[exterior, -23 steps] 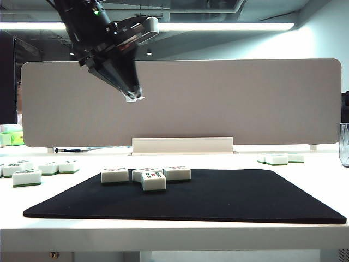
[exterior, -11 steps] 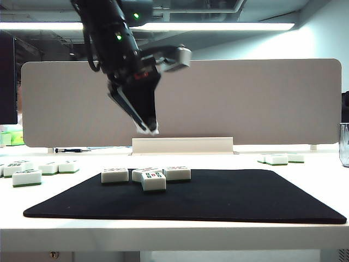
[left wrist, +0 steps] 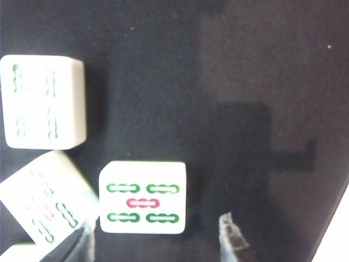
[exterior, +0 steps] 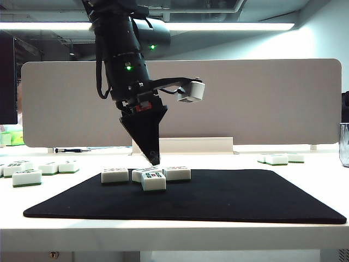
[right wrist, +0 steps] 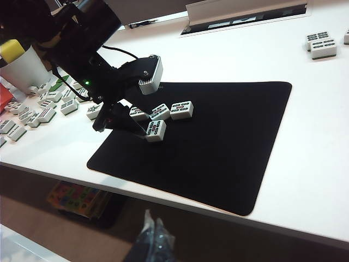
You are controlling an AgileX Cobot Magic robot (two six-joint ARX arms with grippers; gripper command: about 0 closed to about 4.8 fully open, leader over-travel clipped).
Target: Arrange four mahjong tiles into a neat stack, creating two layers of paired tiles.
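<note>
Four mahjong tiles lie face up and flat on the black mat (exterior: 229, 202): one at the left (exterior: 114, 175), one behind the middle (exterior: 143, 172), one in front (exterior: 153, 181) and one at the right (exterior: 178, 173). No stack shows. My left gripper (exterior: 154, 160) points down just above the middle tiles. In the left wrist view it (left wrist: 158, 240) is open, and a tile (left wrist: 143, 196) with green marks and one red mark lies just ahead of the fingertips (left wrist: 232, 236), untouched. Two more tiles (left wrist: 43, 102) (left wrist: 46, 199) lie beside it. My right gripper (right wrist: 153, 234) hangs shut and empty off the table's front edge.
Spare tiles sit off the mat at the left (exterior: 26, 177) and the far right (exterior: 277, 159). A grey-beige divider board (exterior: 245, 103) stands behind. A clear glass (exterior: 344, 144) is at the right edge. A white cup (right wrist: 19, 68) stands by many loose tiles (right wrist: 32, 114).
The left arm has come down from high above and moved right until its tip hangs just over the tiles. Its wrist has turned and its jaws have opened. The tiles have not moved.
</note>
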